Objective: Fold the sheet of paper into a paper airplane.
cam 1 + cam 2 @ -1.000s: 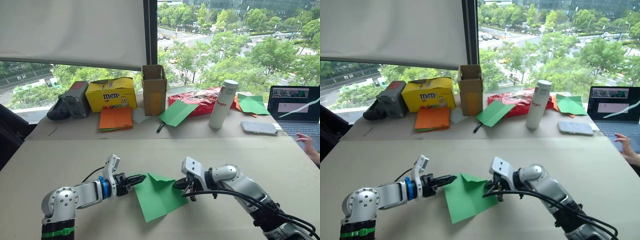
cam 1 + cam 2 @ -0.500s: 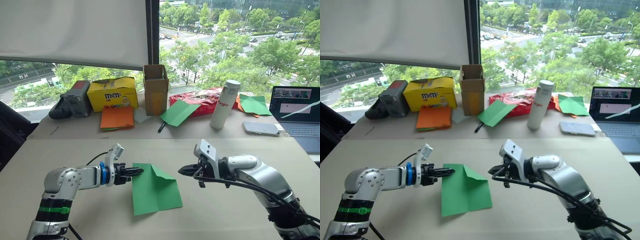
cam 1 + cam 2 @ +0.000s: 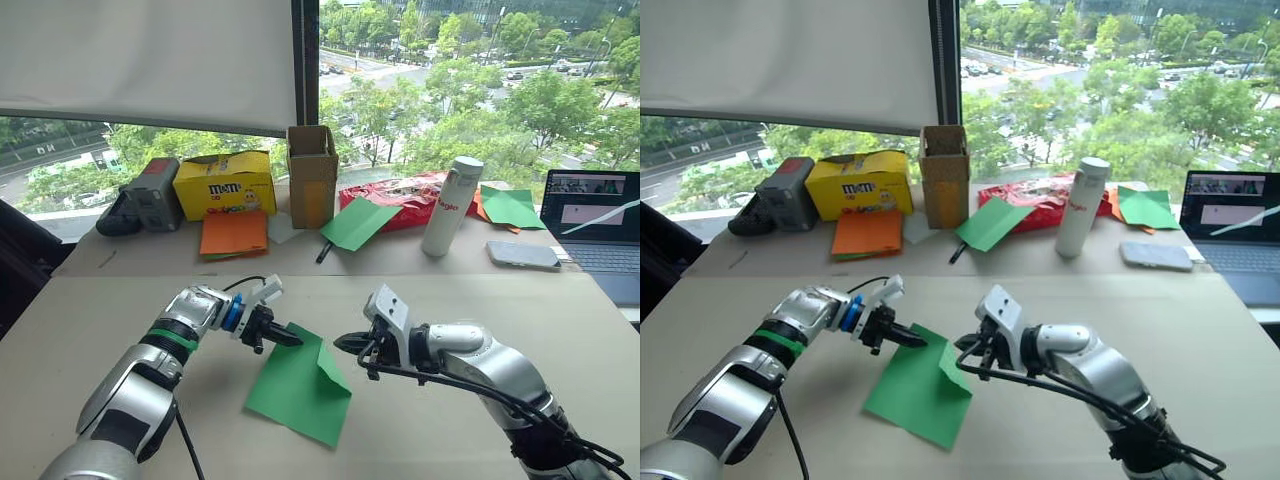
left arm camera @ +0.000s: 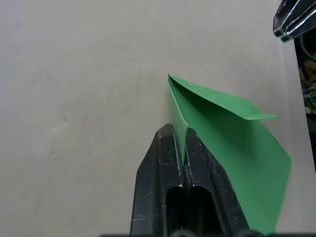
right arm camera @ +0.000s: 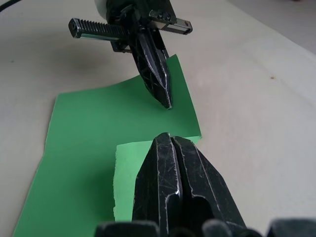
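Note:
The sheet of paper (image 3: pixel 296 390), bright green, lies on the beige table (image 3: pixel 500 310) with one corner folded over into a raised flap (image 3: pixel 332 368). My left gripper (image 3: pixel 290 338) is shut on the sheet's far edge; in the left wrist view the paper (image 4: pixel 232 138) runs between its fingers (image 4: pixel 170 148). My right gripper (image 3: pixel 342 345) is shut, with its tip just above the flap (image 5: pixel 129 163) and a short gap from the left gripper's tip (image 5: pixel 165 101). Nothing shows between its fingers.
Along the back of the table stand a yellow candy box (image 3: pixel 222 186), a cardboard box (image 3: pixel 310 178), orange sheets (image 3: pixel 232 237), a folded green paper (image 3: pixel 355 224), a white bottle (image 3: pixel 447 207), a phone (image 3: pixel 524 254) and a laptop (image 3: pixel 598 215).
The left gripper has swung further over the table and turned the sheet with it. The right gripper has moved left, close to the raised flap.

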Tool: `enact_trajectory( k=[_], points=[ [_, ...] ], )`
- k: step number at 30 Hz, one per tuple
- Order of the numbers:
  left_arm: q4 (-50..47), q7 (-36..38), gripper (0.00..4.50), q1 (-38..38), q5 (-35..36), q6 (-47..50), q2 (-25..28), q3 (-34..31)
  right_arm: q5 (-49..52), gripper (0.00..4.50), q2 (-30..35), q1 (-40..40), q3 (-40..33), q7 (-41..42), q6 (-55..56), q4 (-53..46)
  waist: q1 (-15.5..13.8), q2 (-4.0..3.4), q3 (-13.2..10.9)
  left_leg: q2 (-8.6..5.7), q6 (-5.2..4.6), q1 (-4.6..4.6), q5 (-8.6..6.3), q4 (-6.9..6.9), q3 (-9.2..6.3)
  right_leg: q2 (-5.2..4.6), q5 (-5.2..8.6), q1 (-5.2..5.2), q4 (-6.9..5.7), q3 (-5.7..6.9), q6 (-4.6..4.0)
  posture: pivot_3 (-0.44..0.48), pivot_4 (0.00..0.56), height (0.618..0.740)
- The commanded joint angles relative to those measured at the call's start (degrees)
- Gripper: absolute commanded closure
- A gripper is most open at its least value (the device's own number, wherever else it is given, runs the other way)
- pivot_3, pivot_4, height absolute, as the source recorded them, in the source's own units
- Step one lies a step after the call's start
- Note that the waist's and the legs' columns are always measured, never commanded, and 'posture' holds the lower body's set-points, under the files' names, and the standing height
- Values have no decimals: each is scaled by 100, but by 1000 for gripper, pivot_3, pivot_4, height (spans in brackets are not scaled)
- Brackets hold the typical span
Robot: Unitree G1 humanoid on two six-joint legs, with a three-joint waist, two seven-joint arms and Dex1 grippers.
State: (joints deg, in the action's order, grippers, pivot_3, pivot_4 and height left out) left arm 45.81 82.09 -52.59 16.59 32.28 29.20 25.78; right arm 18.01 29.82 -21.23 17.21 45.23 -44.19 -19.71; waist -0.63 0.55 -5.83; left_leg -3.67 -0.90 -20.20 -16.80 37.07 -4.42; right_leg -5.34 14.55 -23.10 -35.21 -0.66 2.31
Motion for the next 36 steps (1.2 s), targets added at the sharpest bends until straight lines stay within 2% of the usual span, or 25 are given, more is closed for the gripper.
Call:
enact_trajectory(
  k=[1,6,12,15,19,26,36],
  points=[
    [266,185,4478,-174,-250,-240,-128,-186,-238,4500,-79,211,257,-23,471,190,14,0,0,0,-1,0,0,0,0,2,0,1,-5,0,0,0,150,740],
    [291,185,4478,-95,-426,-327,-249,-403,-291,4500,-396,386,252,-105,710,688,64,1,1,1,-3,1,1,12,0,8,0,0,-23,-1,1,0,150,740],
    [-92,-183,4478,106,-402,-205,-302,-883,-695,4500,-360,329,552,-89,830,984,87,1,2,1,-11,13,-3,24,-1,11,0,3,-55,-2,1,0,150,740],
    [-519,-384,3709,292,-265,320,-293,-1153,-752,4500,-385,317,583,-68,860,1046,95,3,3,2,-11,18,-3,27,-2,13,0,5,-60,-2,1,0,150,740],
    [-1245,-871,2366,747,-152,769,-343,-1456,-764,4500,-412,296,590,-65,856,1076,133,-1,8,2,-13,38,-4,23,-3,13,0,14,-68,-12,1,0,150,740],
    [-2064,-1415,2366,1370,339,1777,-338,-2021,-760,4500,-428,315,615,-72,832,1054,131,0,14,2,-12,43,-3,23,-4,12,0,12,-75,-17,1,0,150,740],
    [-2410,-2221,2366,1528,1018,2706,-450,-2877,-765,4500,-429,338,624,-88,818,1030,129,2,22,1,-7,45,-1,22,-5,6,0,11,-78,-20,1,0,150,740]
  ],
)
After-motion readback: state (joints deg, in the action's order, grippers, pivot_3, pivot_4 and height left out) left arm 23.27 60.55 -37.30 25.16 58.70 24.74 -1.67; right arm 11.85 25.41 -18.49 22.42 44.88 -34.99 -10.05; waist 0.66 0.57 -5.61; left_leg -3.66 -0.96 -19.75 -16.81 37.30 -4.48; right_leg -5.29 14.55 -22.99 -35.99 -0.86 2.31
